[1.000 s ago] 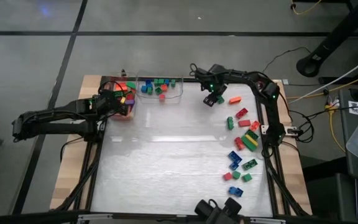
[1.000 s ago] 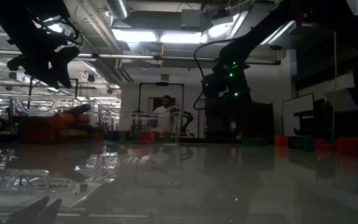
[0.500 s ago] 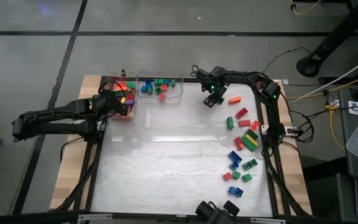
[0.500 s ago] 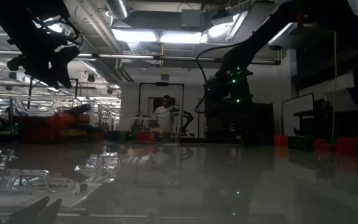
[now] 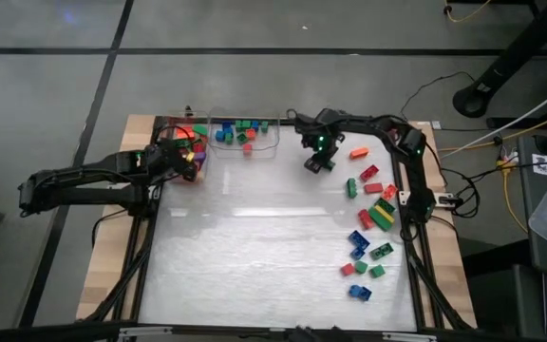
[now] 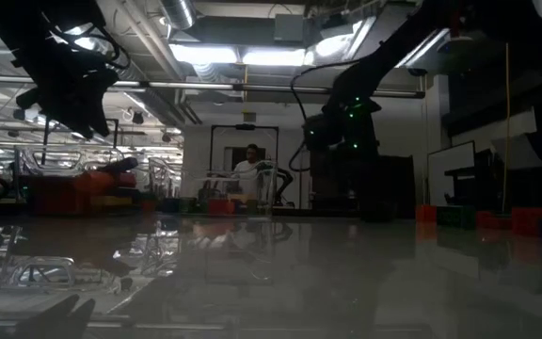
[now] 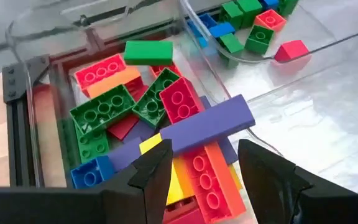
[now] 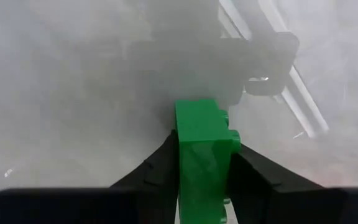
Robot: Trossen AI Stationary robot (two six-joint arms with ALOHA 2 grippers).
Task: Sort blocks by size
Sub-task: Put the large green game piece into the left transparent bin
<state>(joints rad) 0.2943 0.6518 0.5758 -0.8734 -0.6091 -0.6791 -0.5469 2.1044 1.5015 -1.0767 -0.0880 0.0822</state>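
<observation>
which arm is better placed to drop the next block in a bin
The right. Its gripper is just closing on a green block near the clear bin of small blocks. The left gripper holds nothing, its fingers open above the bin of long blocks.

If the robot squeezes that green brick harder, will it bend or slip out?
Probably not bend: the green brick looks like hard, boxy plastic, keeping straight edges between the right pincer's fingers. It could slip a little, since its sides look smooth and shiny. It seems light, but it still stands on the table, with the fingers just closing on it.
</observation>
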